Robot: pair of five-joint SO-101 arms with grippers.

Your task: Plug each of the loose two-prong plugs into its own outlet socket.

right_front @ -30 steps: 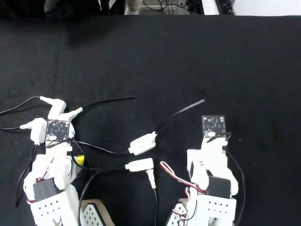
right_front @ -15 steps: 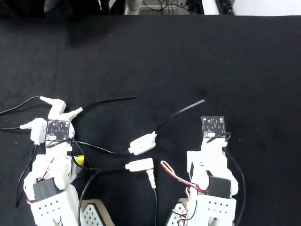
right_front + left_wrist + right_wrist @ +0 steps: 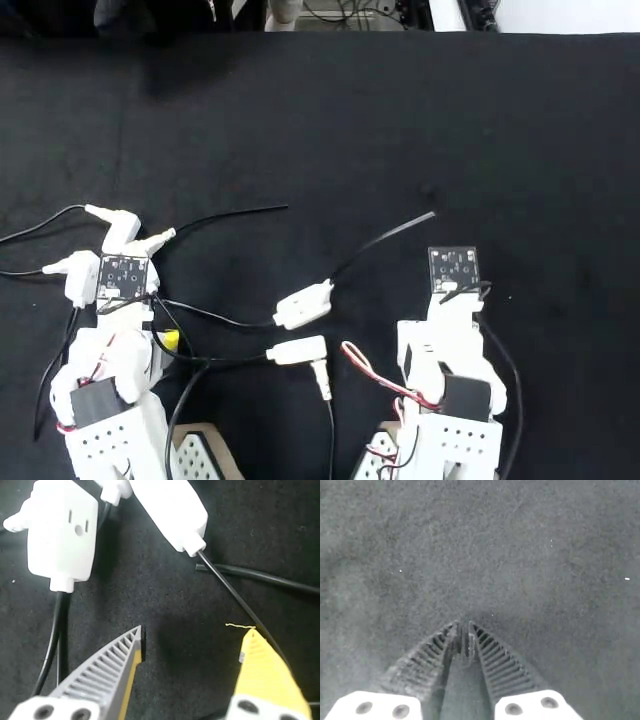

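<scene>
With left gripper spread wide over black cloth, just beside white plastic outlet socket and white oblong connector, possibly a plug; right gripper pinched shut, empty. Risks hooking thin black cable on yellow fingertip, dragging that connector away.

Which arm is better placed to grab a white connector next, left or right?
Probably left. The left gripper is open, with a white outlet socket and another white connector just ahead. The right gripper is shut over black cloth.
</scene>
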